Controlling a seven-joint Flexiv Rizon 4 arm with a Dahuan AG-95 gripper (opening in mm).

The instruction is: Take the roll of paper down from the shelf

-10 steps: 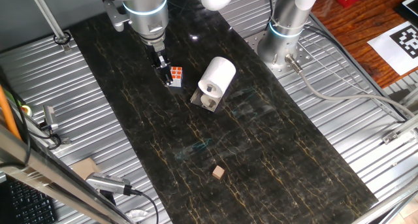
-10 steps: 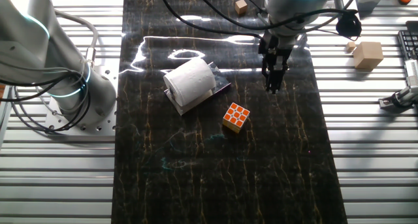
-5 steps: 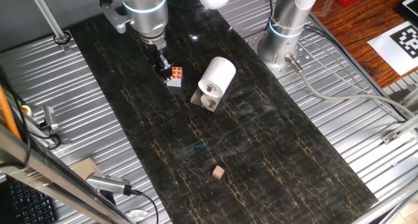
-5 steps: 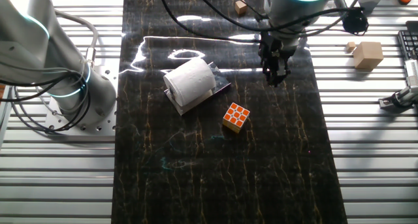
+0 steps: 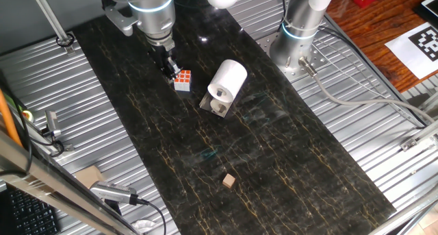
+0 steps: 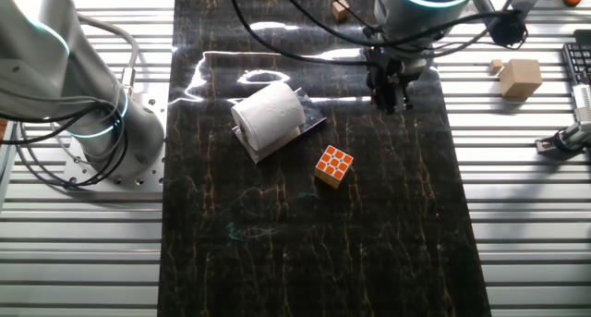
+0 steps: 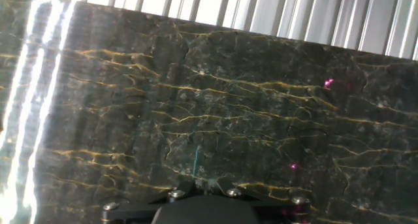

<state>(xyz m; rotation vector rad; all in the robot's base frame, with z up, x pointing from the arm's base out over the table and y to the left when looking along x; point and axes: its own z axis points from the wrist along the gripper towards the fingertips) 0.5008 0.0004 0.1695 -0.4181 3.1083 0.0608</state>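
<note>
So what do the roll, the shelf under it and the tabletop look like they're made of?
The roll of paper looks like soft matte white tissue wound round a hollow core, with no shine. The shelf seems thin bare metal: grey plates with a bright, reflective edge. The tabletop looks like polished dark stone or a stone-look laminate, black with gold veins and strong glare streaks; the pictures cannot settle which.

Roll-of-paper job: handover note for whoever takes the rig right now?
Gripper: holds nothing, above the dark mat away from the roll; fingers look close together, open or shut cannot be told.
Roll of paper: on the shelf, lying on its side, centre hole facing the camera in one fixed view.
Puzzle cube: on the mat between gripper and shelf, apart from both.
Done: nothing; roll untouched.
Left: approach the roll, grasp it, lift it off the shelf, set it on the mat.
</note>
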